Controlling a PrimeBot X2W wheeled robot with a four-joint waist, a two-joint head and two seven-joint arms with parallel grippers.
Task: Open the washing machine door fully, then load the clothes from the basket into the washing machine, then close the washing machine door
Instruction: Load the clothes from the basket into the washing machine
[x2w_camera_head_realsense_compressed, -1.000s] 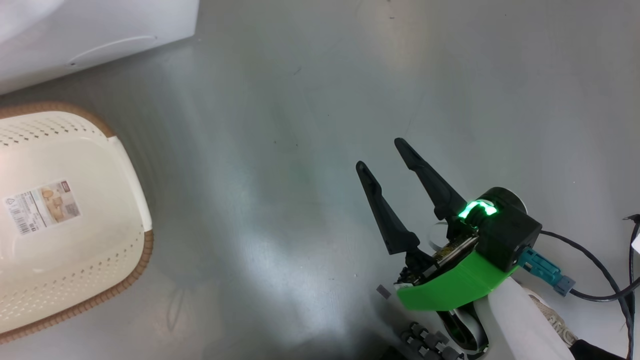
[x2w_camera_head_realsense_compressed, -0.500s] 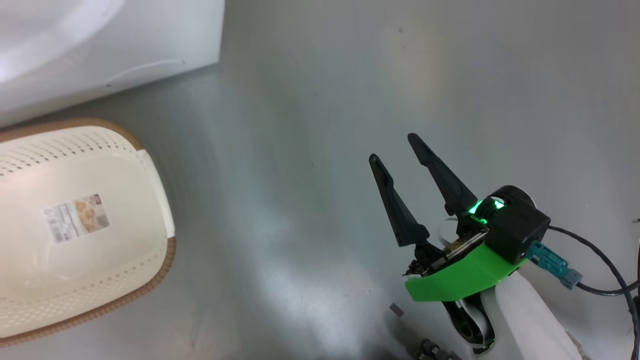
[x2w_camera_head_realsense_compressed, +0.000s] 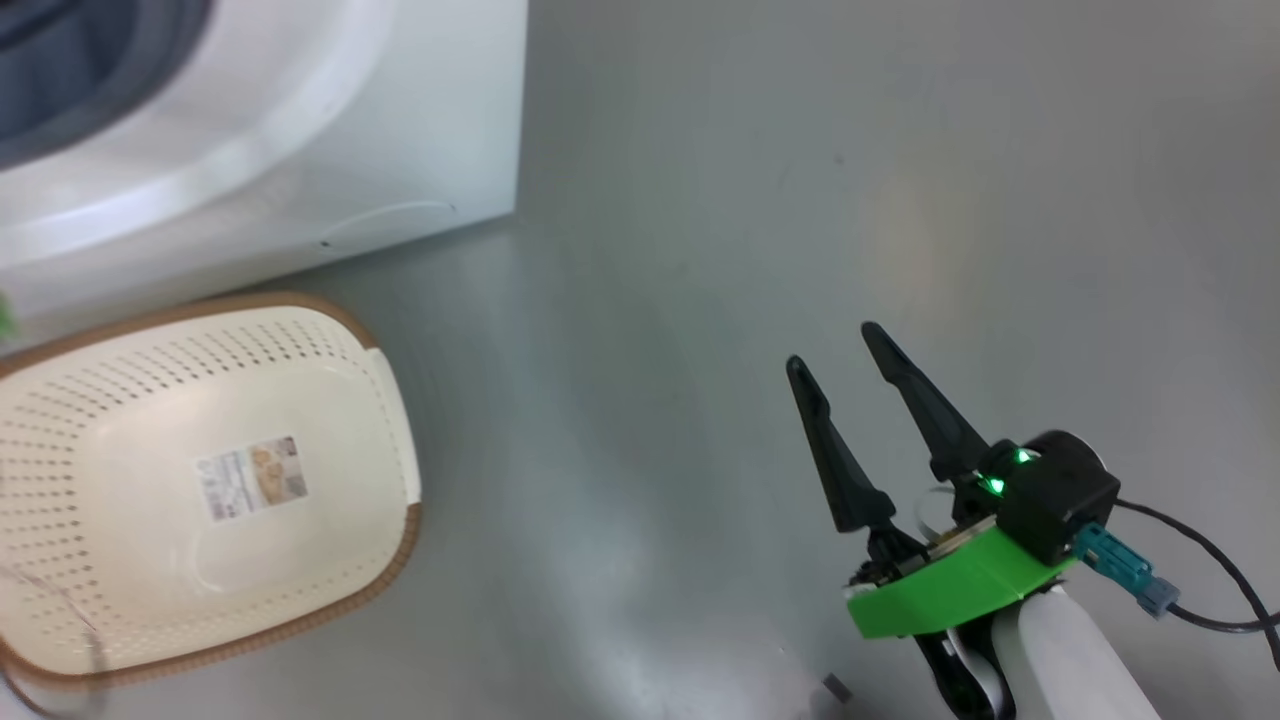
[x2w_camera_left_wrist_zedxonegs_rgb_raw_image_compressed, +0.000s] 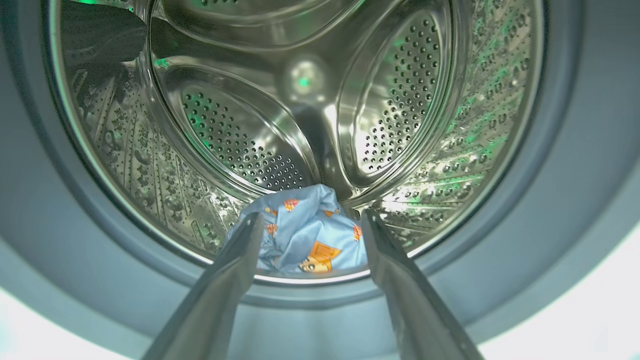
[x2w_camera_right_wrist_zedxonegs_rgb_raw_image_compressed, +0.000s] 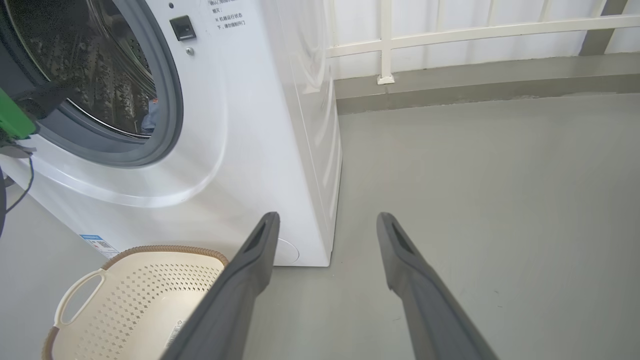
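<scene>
One bundle of clothes (x2w_camera_left_wrist_zedxonegs_rgb_raw_image_compressed: 305, 232) lies at the bottom front of the drum (x2w_camera_left_wrist_zedxonegs_rgb_raw_image_compressed: 240, 150), just inside the lip. It is crumpled, so no clear long axis shows; its broadest spread runs across the drum mouth. The left gripper (x2w_camera_left_wrist_zedxonegs_rgb_raw_image_compressed: 311, 216) points straight into the drum. It has just gone from a narrower hold to wide open, and the clothes sit loose beyond its tips, so this looks like a finished drop.

The head camera has swung toward the washing machine (x2w_camera_head_realsense_compressed: 400, 130); the things themselves have not shifted. The basket (x2w_camera_head_realsense_compressed: 330, 350) stands on the floor (x2w_camera_head_realsense_compressed: 800, 150) against the machine's front, mouth up and bare, as before. Loading seems done, so closing the door likely remains. The right gripper (x2w_camera_head_realsense_compressed: 832, 345) hangs wide open over the floor, holding nothing.
</scene>
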